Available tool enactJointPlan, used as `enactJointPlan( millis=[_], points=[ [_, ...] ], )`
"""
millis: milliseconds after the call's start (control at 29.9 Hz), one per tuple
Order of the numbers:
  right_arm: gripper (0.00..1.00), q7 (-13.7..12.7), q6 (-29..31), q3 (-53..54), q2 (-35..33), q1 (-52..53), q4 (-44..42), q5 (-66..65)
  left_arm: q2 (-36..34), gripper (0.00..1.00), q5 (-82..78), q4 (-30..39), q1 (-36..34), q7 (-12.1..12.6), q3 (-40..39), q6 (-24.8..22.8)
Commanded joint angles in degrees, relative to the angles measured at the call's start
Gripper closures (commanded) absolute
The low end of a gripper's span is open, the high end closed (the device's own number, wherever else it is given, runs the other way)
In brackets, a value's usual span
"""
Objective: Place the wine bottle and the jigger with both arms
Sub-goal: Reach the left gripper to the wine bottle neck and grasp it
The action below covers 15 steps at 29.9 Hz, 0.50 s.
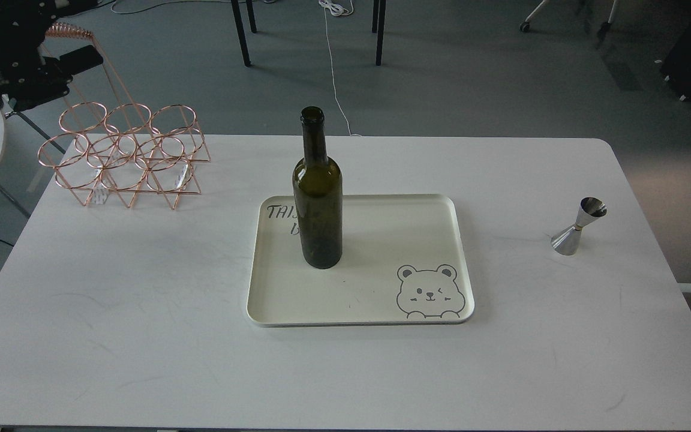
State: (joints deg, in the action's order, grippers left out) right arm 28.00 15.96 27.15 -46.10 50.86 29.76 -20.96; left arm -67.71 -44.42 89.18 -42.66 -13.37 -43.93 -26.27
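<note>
The wine bottle (318, 204) is dark olive-green and stands upright on the left half of a cream tray (381, 306) at the table's middle. The jigger (578, 226) is shiny steel and stands tilted-looking on the table near the right edge, well apart from the tray. My left arm shows as a dark mass at the top left corner, and its far end (78, 59) sits above the copper rack. I cannot tell its fingers apart. My right arm is out of view. Nothing holds the bottle or the jigger.
A copper wire bottle rack (123, 153) with a tall handle stands at the table's back left corner. The tray has a bear drawing (427, 292) at its front right. The white table (141, 330) ends close behind the jigger on the right.
</note>
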Motion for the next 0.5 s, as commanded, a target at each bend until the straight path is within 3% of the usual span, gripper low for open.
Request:
enactJointPlan(
  millis=[0, 468],
  points=[
    [0.03, 0.0, 6.0, 0.0, 1.9, 0.4, -4.2, 8.3, 3.5, 0.02, -12.4, 2.8, -0.1, 0.0, 0.1, 3.9],
    [0.03, 0.0, 7.5, 2.1, 2.3, 1.2, -4.0, 12.7, 20.2, 0.03, -62.1, 4.9, 0.3, -0.1, 4.2, 4.9]
  ],
)
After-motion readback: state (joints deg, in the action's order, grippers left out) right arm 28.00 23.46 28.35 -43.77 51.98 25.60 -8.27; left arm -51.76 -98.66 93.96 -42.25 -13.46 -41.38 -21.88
